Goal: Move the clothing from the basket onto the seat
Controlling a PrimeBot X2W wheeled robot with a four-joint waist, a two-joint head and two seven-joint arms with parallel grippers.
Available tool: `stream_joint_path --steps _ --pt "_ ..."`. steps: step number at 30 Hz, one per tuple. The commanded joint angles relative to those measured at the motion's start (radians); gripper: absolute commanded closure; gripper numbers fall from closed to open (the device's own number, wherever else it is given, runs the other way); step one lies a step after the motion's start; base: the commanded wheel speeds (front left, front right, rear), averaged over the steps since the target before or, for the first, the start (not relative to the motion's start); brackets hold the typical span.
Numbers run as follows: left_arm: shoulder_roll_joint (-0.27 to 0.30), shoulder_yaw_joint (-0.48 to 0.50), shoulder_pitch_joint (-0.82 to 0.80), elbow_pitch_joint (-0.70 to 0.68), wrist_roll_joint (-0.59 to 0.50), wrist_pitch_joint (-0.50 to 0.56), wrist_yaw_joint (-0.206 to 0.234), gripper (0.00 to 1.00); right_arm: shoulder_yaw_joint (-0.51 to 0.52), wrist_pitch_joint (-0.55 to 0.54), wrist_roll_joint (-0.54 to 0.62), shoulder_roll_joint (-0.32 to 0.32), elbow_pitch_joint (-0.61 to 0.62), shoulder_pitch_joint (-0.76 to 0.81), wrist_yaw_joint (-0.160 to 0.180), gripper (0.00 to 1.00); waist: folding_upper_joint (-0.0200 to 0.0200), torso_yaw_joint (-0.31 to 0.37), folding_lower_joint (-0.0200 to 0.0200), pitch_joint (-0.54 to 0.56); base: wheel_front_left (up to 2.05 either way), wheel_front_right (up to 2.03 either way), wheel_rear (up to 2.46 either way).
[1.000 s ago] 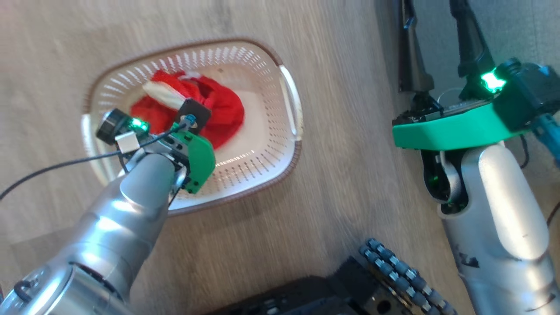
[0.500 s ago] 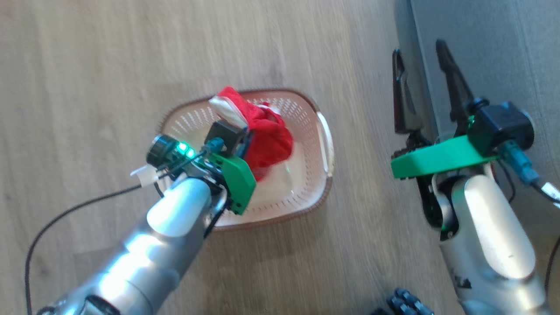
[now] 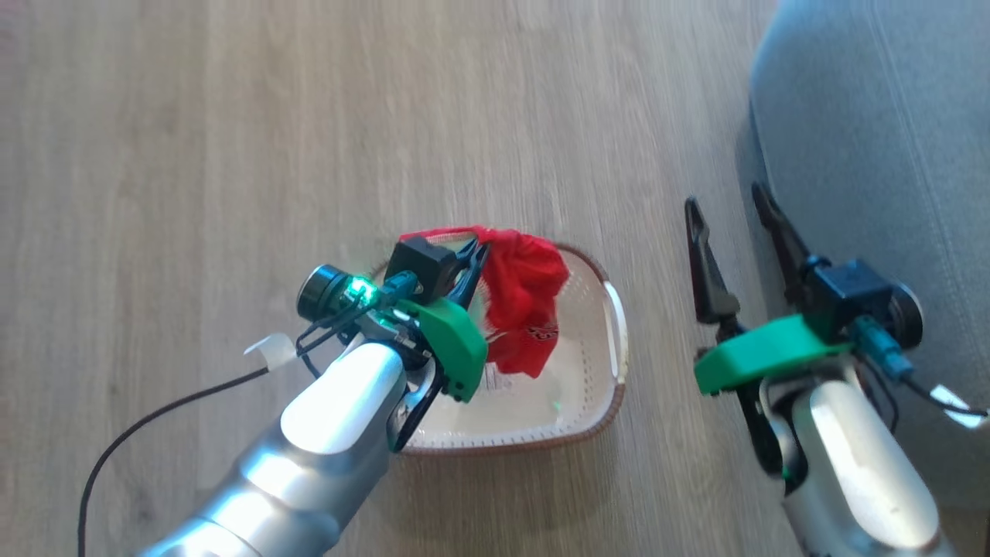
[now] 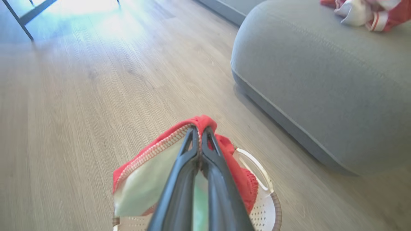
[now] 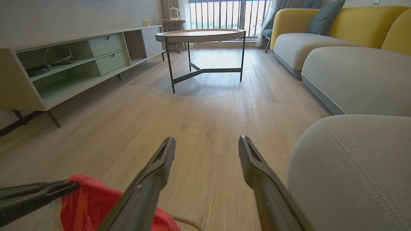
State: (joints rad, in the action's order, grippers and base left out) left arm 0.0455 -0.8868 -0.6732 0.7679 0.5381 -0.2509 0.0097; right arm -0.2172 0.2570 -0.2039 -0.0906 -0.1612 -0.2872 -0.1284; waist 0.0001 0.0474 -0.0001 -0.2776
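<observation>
Your left claw gripped a red garment above the basket; another garment lay on the seat beyond it. The basket seemed otherwise empty; your right claw gaped idle.

L arm hides basket L rim; clothing print illegible.
</observation>
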Motion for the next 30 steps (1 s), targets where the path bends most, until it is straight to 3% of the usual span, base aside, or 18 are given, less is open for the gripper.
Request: stream_joint_path --steps 1,17,30 --pt "0.005 0.041 -0.019 -0.045 -0.001 -0.011 0.006 1.00 -0.018 0.005 -0.008 -0.005 0.024 0.010 -0.002 0.00 -0.0001 -0.023 0.0001 0.041 0.00 0.00 0.00" --pt "0.005 0.064 -0.029 -0.239 0.021 -0.011 0.027 1.00 -0.019 0.005 -0.022 0.000 -0.007 0.111 -0.002 0.00 -0.0001 -0.051 0.0001 0.176 0.00 0.00 0.00" --pt "0.005 0.044 -0.107 -0.368 0.059 -0.006 0.065 1.00 -0.032 0.005 -0.026 -0.001 -0.004 0.148 -0.002 0.00 -0.0001 -0.051 0.0001 0.203 0.00 0.00 0.00"
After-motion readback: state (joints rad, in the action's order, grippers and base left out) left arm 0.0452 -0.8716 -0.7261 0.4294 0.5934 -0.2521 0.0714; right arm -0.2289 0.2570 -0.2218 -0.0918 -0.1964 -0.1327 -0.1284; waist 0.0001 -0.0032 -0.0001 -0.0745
